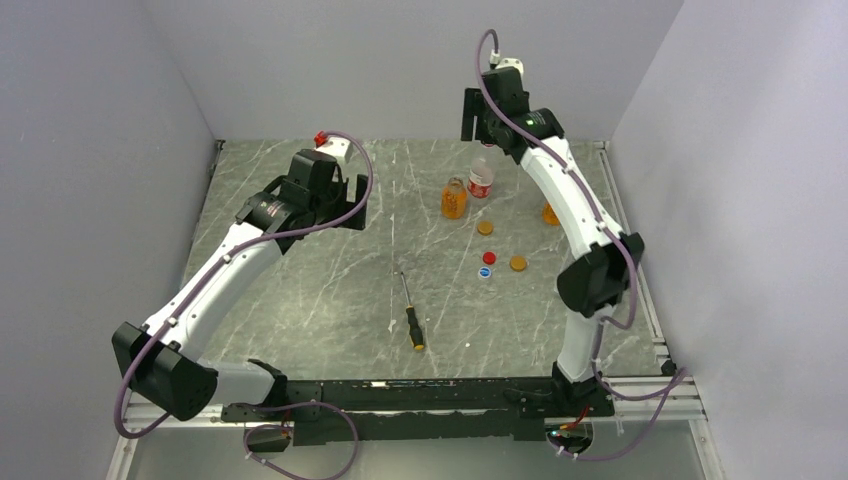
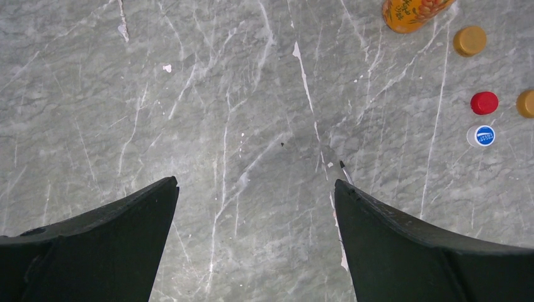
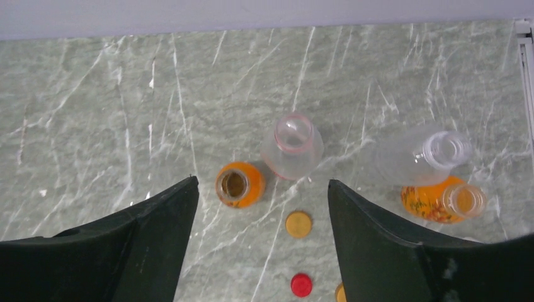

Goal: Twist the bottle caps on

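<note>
- Toward the far right of the grey marbled worktop (image 1: 300, 320), four small round plastic screw caps lie loose. An orange cap (image 1: 485, 227) is nearest the bottles. A red cap (image 1: 489, 257) and a blue-and-white cap (image 1: 485, 272) lie just beside each other, closer to the arm bases. A second orange cap (image 1: 518, 263) lies to their right.
- Just behind the first orange cap stands a squat amber-orange bottle (image 1: 454, 198), upright, its mouth uncovered in the right wrist view.
- Just beside it, on the far right, stands a taller clear plastic bottle with a red-and-white label (image 1: 481, 178), its neck also uncovered.
- Further right is a second amber-orange bottle (image 3: 444, 200), partly hidden behind the right arm in the top view. A large clear bottle (image 3: 434, 154) sits close against it, and both have bare mouths. I cannot tell whether the two touch.
- Above the bottles hangs the right tool (image 3: 262, 182), its black fingers spread wide and pinching nothing.
- Over bare worktop to the left of the caps hangs the left tool (image 2: 255, 184), likewise spread wide and empty.
- Nearer the arm bases lies a slim screwdriver with a black-and-orange handle (image 1: 413, 328), flat on the worktop and well apart from the caps.
</note>
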